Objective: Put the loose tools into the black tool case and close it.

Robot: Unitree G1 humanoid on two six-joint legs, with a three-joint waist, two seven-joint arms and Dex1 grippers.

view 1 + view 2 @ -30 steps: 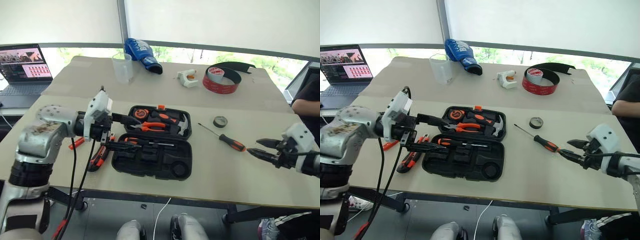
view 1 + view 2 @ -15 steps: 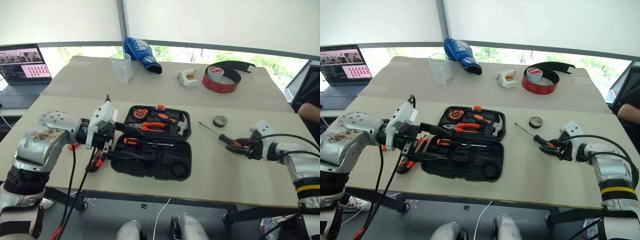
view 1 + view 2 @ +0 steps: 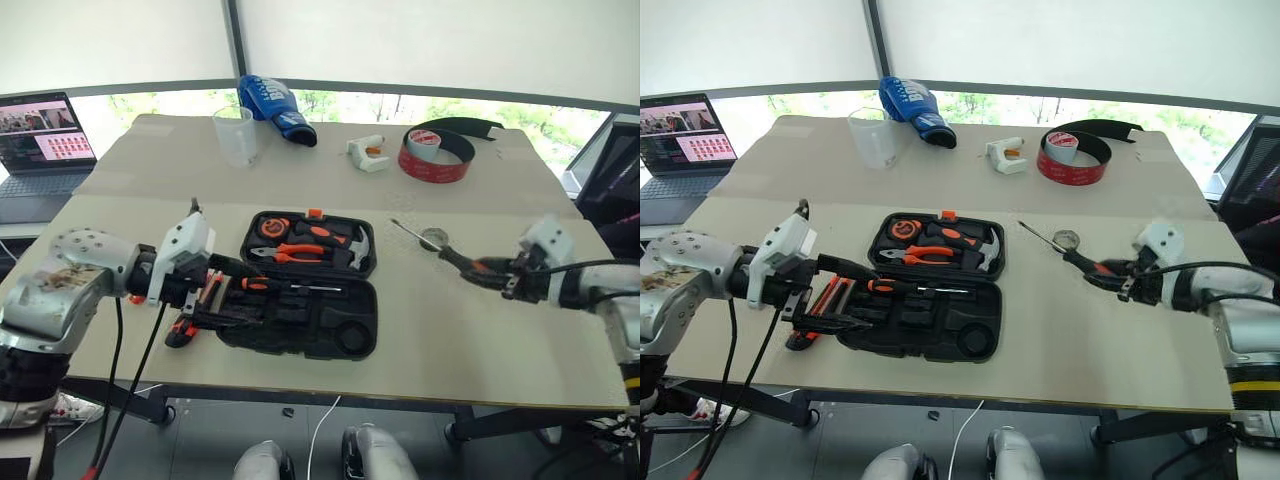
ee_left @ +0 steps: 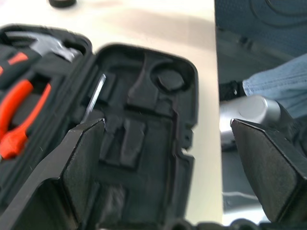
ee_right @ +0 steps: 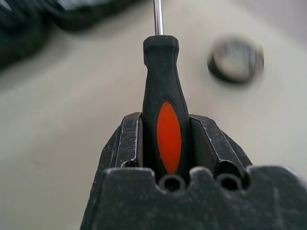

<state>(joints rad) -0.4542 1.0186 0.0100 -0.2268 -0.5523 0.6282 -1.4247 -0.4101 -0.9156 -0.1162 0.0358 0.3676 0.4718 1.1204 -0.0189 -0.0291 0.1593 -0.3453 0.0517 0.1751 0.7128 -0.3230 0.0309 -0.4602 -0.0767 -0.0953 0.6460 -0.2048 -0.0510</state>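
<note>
The black tool case [image 3: 300,343] lies open in the middle of the table, with pliers, a hammer and a screwdriver in its slots. My left gripper [image 3: 252,297] hovers open over the case's left end, its fingers [image 4: 81,158] wide apart. Left of the case lies an orange-and-black utility knife [image 3: 184,327], partly hidden by that gripper. My right gripper [image 3: 497,281] is shut on the handle of an orange-and-black screwdriver [image 5: 162,115], to the right of the case. Its shaft [image 3: 412,234] points toward the back left. A small dark tape roll [image 3: 1067,239] lies just beyond it.
A laptop [image 3: 45,140] stands at the far left. Along the back sit a clear cup [image 3: 233,135], a blue boxing glove, a white glue gun [image 3: 365,153] and a big red-and-grey tape roll [image 3: 435,155]. The table's front edge [image 3: 330,385] runs close below the case.
My right gripper has closed on the screwdriver's handle and carried it up and to the left. My left gripper has sunk slightly toward the case's left end, still open.
</note>
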